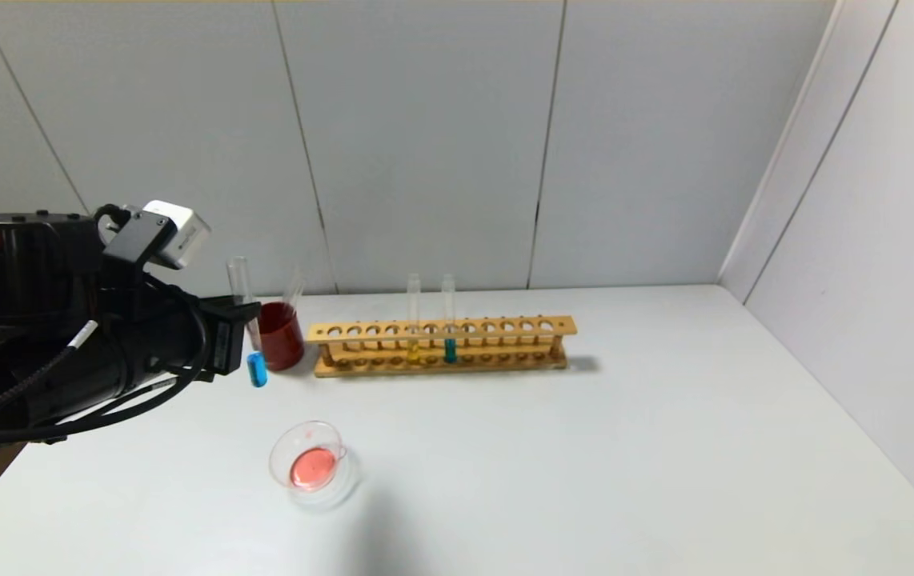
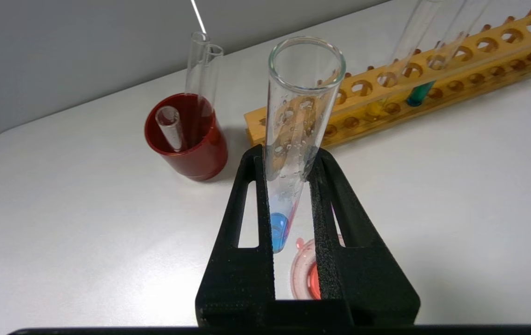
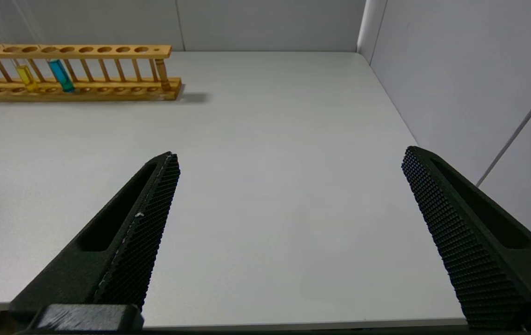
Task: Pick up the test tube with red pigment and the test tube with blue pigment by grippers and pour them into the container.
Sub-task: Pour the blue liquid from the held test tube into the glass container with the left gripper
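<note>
Cup [image 1: 281, 336] left of rack [image 1: 441, 346]; dish [image 1: 314, 464] before both.

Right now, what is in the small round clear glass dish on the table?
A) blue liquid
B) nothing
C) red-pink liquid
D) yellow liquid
C: the small round clear glass dish holds a red-pink pool, while the slim glass test tube with blue liquid is upright and unpoured, clamped in the left gripper beside the dark red cup.

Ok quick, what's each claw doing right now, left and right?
Left claw: shut on the test tube with blue pigment, held upright above the table.
Right claw: open, holding nothing.
</note>
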